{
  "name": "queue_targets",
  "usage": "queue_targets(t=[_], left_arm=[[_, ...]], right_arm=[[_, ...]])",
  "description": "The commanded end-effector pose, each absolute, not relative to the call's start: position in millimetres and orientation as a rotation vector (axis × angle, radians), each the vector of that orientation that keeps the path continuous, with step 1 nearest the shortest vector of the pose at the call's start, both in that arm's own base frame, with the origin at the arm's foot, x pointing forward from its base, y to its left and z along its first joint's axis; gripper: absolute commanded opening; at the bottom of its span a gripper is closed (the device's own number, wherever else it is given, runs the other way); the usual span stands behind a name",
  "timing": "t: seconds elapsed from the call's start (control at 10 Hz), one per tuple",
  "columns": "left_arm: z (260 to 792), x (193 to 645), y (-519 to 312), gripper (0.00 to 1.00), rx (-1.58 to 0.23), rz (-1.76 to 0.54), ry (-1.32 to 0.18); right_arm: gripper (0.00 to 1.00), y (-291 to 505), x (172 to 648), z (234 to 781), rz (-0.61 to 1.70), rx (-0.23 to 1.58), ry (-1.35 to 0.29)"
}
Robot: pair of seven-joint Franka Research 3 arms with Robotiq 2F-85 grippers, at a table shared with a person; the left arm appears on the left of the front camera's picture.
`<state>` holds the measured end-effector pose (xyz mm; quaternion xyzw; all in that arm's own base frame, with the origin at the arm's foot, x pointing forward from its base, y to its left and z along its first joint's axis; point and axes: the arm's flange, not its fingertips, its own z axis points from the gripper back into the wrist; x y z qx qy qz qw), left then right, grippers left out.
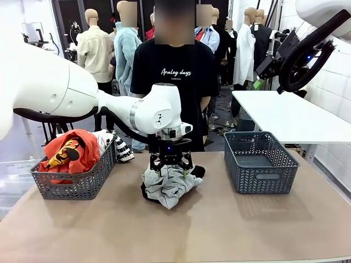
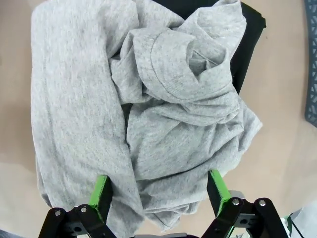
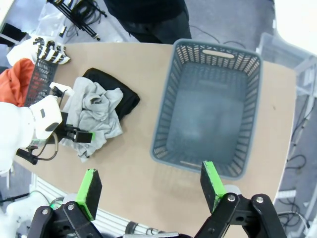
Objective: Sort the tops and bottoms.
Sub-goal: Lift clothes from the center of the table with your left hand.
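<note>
Across the front view, the left jaws hang over the grey shirt [image 1: 171, 189], heaped on the black garment [image 1: 198, 171] mid-way along the surface [image 1: 230, 230], with bare room out to the left basket [image 1: 77, 183] and right basket [image 1: 263, 178]. Left wrist: jaws wide apart astride the shirt, gripping nothing. Right wrist: right jaws wide, holding nothing, high over the right basket.

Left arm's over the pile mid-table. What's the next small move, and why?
Probably lower the left gripper and close on the grey shirt. Its jaws stand open over the crumpled shirt, which lies on the black garment, so it must come off first. The left basket already holds the orange shirt, so it likely goes there.
</note>
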<state>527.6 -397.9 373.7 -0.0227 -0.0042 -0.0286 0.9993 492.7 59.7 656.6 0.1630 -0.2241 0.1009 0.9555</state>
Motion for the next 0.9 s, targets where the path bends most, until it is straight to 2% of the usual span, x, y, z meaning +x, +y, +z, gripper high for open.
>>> queue_targets(t=[0.0,0.4,0.5,0.8], left_arm=[[366.8,521.3,-391.8,0.88,-0.055,-0.052,-0.066],[367.8,518.5,-388.8,0.13,-0.033,-0.048,-0.049],[370.1,518.1,-389.1,0.0,-0.028,-0.046,-0.056],[368.9,518.5,-385.4,0.0,-0.016,-0.025,-0.052]], right_arm=[[1.0,61.4,493.3,658.9,0.191,0.313,-0.437],[1.0,61.4,493.3,658.9,0.191,0.313,-0.437],[1.0,61.4,493.3,658.9,0.191,0.313,-0.437],[1.0,61.4,493.3,658.9,0.191,0.313,-0.437]])
